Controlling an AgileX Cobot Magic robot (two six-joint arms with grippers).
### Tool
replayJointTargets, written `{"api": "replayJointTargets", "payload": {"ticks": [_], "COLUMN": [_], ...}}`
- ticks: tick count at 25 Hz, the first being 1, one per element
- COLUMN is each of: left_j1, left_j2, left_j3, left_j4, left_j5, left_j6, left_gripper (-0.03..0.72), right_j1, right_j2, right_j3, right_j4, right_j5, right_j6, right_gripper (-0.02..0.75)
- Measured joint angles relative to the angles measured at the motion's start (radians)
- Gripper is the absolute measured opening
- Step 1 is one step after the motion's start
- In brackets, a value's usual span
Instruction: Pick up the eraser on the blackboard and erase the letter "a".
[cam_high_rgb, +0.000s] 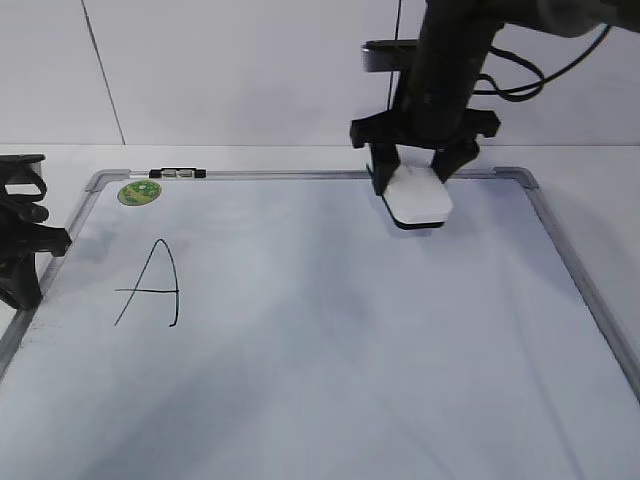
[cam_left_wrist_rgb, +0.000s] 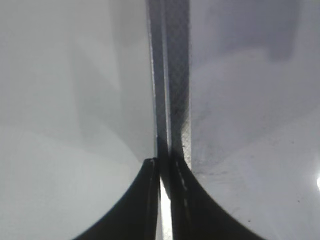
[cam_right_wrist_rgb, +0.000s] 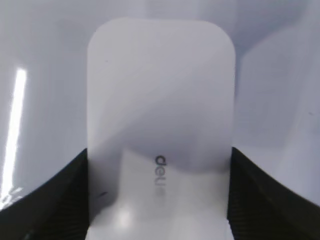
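Outwardly, from the exterior view, the right gripper (cam_high_rgb: 411, 168) stands over the far edge of the blackboard (cam_high_rgb: 330, 340), its dark fingers set on either side of the eraser (cam_high_rgb: 420, 199), which sits flat on the white surface just inside the grey top rail, right of the middle. A large capital "A" (cam_high_rgb: 152, 283) is drawn toward the left of the board, below a round green sticker (cam_high_rgb: 139, 192) and near a small clip (cam_high_rgb: 178, 174) on the frame; the lowercase letter cannot be made out anywhere. The left gripper (cam_high_rgb: 25, 240) rests at the board's left edge. Next, the left wrist view shows its two dark fingers (cam_left_wrist_rgb: 142, 205) drawn nearly together with only a thin slit between them, holding nothing, above the grey frame rail (cam_left_wrist_rgb: 175, 90). Last, the right wrist view shows the eraser (cam_right_wrist_rgb: 161, 120) filling the frame, its faint printed logo visible, with the dark fingers (cam_right_wrist_rgb: 55, 200) pressed against both long sides.
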Motion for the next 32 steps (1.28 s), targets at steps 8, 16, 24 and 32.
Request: {"api": "replayJointTargets", "payload": {"ticks": [8, 16, 24, 32], "left_j1": [0.0, 0.0, 0.0, 0.0], "left_j2": [0.0, 0.0, 0.0, 0.0], "left_j3": [0.0, 0.0, 0.0, 0.0], "left_j4": [0.002, 0.002, 0.002, -0.009], "left_j5": [0.0, 0.0, 0.0, 0.0], "left_j6": [0.0, 0.0, 0.0, 0.0], "left_gripper": [0.023, 0.023, 0.023, 0.023], "right_j1": [-0.112, -0.202, -0.289, -0.308], "right_j2": [-0.115, -0.243, -0.27, -0.27], "right_j3": [0.238, 0.444, 0.58, 0.582], "right_j4": [-0.044, -0.051, -0.051, 0.003], "right_j5": [-0.002, -0.057, -0.174, -0.257], "right_j6": [0.01, 0.01, -0.059, -0.135], "right_gripper": [0.542, 0.542, 0.542, 0.542]}}
